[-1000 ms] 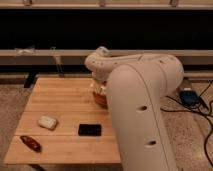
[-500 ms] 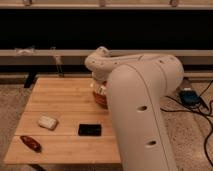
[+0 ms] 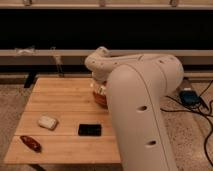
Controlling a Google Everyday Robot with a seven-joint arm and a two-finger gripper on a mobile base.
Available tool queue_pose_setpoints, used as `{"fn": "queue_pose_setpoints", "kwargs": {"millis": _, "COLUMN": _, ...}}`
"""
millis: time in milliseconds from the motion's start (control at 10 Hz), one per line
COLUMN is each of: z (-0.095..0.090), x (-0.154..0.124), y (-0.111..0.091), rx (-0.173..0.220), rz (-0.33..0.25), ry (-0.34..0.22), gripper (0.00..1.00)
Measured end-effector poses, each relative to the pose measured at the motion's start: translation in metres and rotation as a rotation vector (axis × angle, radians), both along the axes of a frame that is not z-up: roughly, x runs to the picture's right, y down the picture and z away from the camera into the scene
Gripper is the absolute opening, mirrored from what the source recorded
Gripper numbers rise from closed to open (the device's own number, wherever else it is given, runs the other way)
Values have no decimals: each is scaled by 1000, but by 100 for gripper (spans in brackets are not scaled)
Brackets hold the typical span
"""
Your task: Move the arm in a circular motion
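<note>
My arm [image 3: 137,100] stands at the table's right edge and bends over the table [image 3: 60,95], with its end above the far right part of the top. My gripper [image 3: 100,91] hangs there, well above the wood (I cannot tell whether it is open or holding anything). On the table's near half lie a white lump [image 3: 47,122], a black block [image 3: 89,129] and, by the front left corner, a reddish piece [image 3: 31,143].
</note>
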State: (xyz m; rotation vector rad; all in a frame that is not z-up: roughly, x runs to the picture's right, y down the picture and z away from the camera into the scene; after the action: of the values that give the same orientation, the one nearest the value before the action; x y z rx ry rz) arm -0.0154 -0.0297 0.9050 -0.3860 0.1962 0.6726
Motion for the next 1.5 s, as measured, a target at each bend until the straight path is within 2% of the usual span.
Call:
{"fn": "queue_pose_setpoints", "kwargs": {"millis": 800, "z": 0, "x": 0, "y": 0, "rx": 1, "rz": 0, "ry": 0, "gripper": 80}}
{"fn": "queue_pose_setpoints", "kwargs": {"millis": 1100, "z": 2, "x": -7, "y": -14, "rx": 4, "rz": -21, "ry": -11, "gripper": 80}}
{"fn": "queue_pose_setpoints", "kwargs": {"millis": 1300, "z": 3, "x": -41, "y": -30, "rx": 12, "rz": -57, "ry": -41, "gripper": 80}}
{"fn": "queue_pose_setpoints", "kwargs": {"millis": 1500, "z": -1, "x": -89, "y": -44, "rx": 17, "rz": -107, "ry": -85, "gripper": 80}}
